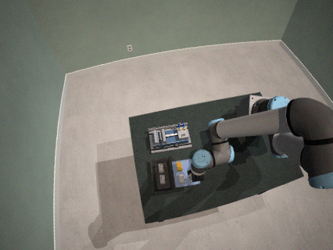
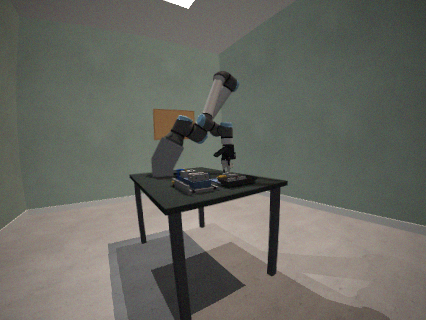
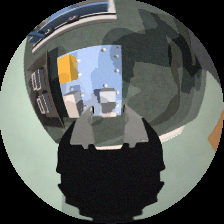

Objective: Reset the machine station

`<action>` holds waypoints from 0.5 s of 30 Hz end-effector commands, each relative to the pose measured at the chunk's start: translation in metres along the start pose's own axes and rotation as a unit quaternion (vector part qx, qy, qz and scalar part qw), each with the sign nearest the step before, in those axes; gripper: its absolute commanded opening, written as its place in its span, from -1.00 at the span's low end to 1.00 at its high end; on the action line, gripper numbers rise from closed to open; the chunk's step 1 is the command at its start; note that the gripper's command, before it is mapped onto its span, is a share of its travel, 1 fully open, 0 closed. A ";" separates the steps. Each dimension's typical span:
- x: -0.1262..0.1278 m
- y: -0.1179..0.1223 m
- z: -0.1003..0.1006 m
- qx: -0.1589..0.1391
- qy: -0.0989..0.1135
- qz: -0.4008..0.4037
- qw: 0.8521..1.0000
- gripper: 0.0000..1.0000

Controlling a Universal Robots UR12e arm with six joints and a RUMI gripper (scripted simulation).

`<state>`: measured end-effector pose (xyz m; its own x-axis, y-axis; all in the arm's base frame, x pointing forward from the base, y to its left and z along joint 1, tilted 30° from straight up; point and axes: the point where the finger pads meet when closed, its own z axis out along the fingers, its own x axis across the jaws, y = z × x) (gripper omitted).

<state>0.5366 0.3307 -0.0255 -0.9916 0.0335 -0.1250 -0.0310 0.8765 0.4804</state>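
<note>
My gripper (image 3: pixel 108 105) (image 1: pixel 191 173) (image 2: pixel 226 168) is open and empty. It hangs just above the blue infeed plate (image 3: pixel 95 62) (image 1: pixel 194 182). A gray blank (image 3: pixel 107 99) lies flat on the plate right below the gap between the fingers. A second gray blank (image 3: pixel 75 102) (image 1: pixel 182 179) lies to its left. A yellow brass blank (image 3: pixel 68 69) (image 1: pixel 178 166) lies at the plate's far left corner. The black outfeed tray (image 3: pixel 51 85) (image 1: pixel 155 173) (image 2: pixel 240 180) beside the plate holds two finished parts (image 3: pixel 38 80) (image 3: pixel 44 104) (image 1: pixel 160 168) (image 1: pixel 162 180), pockets up. The vise (image 1: pixel 170 137) (image 2: pixel 193 179) (image 3: pixel 70 17) stands beyond them.
The dark table (image 1: pixel 234 176) (image 2: pixel 200 197) carries everything. The arm's elbow and forearm (image 1: pixel 250 123) reach over its right half from the base at the back right corner. Short pins (image 3: pixel 116 59) stand on the plate's right side.
</note>
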 end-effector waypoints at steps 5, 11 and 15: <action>0.000 0.000 0.003 0.000 0.000 0.000 1.000 -0.19; 0.000 0.000 0.005 0.000 0.000 0.000 1.000 -0.19; 0.000 0.000 0.006 0.000 0.000 0.000 1.000 -0.19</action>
<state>0.5373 0.3333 -0.0301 -0.9916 0.0335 -0.1250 -0.0310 0.8765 0.4804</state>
